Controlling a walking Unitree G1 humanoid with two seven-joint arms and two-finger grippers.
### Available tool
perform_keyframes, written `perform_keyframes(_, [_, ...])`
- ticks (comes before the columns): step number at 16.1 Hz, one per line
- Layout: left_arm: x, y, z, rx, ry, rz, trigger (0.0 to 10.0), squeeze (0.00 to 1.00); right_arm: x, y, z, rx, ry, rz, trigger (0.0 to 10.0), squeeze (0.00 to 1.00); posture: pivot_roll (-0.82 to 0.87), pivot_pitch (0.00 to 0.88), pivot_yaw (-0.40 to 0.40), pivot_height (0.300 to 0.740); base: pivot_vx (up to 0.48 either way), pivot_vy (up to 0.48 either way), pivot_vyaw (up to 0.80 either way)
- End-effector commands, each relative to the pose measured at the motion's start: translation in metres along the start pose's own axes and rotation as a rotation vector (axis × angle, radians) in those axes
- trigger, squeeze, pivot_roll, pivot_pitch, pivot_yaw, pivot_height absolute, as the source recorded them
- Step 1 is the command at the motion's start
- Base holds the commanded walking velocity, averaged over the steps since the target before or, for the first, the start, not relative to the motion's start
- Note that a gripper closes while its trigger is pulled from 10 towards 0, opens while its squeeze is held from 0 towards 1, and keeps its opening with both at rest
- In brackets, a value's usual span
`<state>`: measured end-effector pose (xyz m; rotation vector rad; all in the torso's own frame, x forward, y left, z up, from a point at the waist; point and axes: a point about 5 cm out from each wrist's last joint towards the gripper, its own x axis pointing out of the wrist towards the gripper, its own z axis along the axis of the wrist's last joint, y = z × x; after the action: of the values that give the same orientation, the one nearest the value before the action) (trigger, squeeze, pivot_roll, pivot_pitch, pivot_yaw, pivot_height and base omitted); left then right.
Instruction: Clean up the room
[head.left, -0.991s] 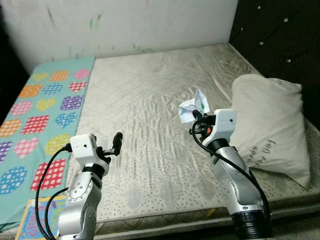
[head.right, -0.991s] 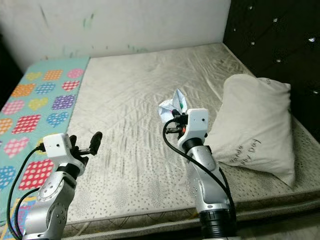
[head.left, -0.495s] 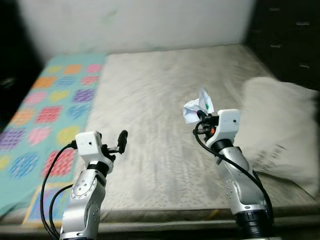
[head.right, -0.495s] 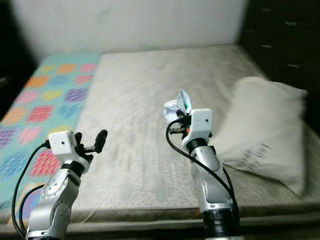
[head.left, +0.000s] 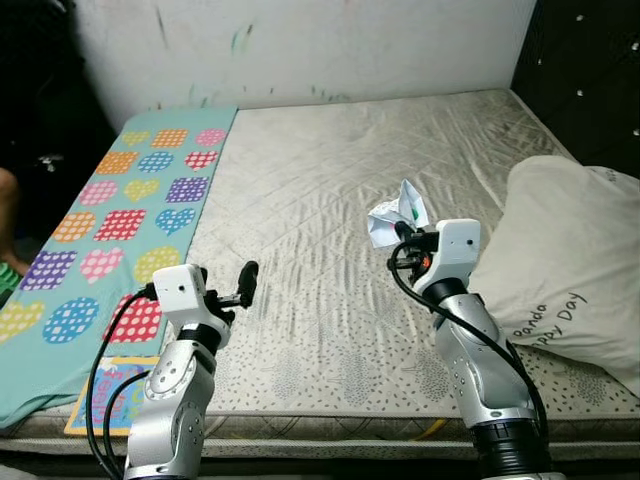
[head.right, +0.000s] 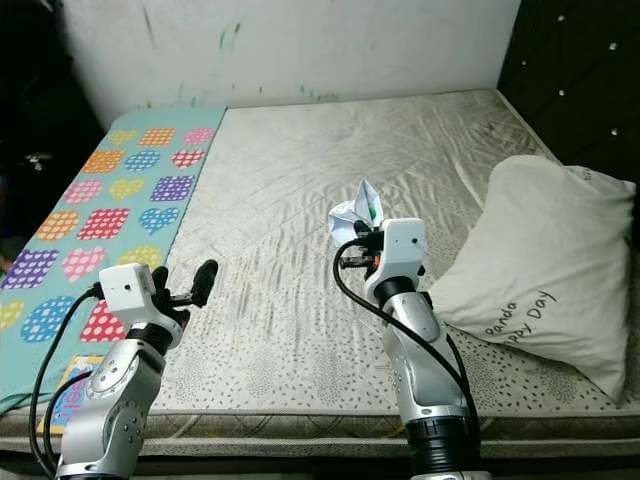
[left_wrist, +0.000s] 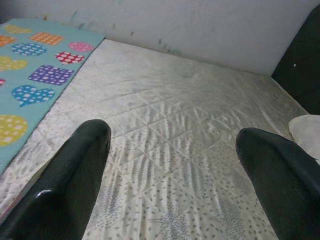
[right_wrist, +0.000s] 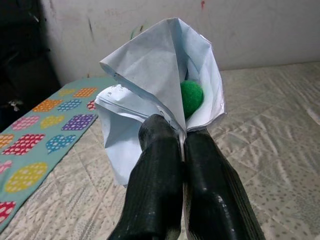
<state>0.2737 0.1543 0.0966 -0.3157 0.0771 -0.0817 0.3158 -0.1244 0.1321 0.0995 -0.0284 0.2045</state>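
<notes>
At the centre of the left eye view, the right end effector is raised above the mattress, its two black fingers pressed together on a crumpled sheet of white paper. The right wrist view shows the pinch taken low on the paper, where its folds gather, with a green mark or small green object tucked inside the crumple; which of the two it is cannot be made out. Toward the lower left of the frame the left end effector hovers over the bed's near edge with its fingers spread and nothing between them.

The step in hand appears to be carrying the picked-up litter off the bed to wherever rubbish goes. To do it well, the pinch should likely stay firm and the paper be kept upright, since the grip holds only a thin gathered edge and a tilt or jolt could let the sheet slip out or spill whatever sits in its fold. The free arm is best kept clear of the load.

At the right edge of the frame lies a cream pillow with handwritten-style lettering that reads "Panda Day". A teal mat with coloured hearts and dotted squares runs along the left side; no writing on it is legible.
</notes>
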Motion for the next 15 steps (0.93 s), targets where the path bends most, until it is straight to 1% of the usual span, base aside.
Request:
perform_keyframes(1, [-0.0010, 0.0039, 0.0016, 0.006, 0.001, 0.010, 10.0, 0.00, 0.0013, 0.0048, 0.0011, 0.016, -0.007, 0.014, 10.0, 0.00, -0.18, 0.001, 0.079, 0.740, 0.000, 0.480, 0.00])
perform_keyframes(15, [0.0000, 0.0032, 0.0004, 0.000, 0.004, 0.003, 10.0, 0.00, 0.0019, 0.0072, -0.0041, 0.008, 0.013, 0.033, 10.0, 0.00, -0.17, 0.000, 0.074, 0.740, 0.000, 0.480, 0.00])
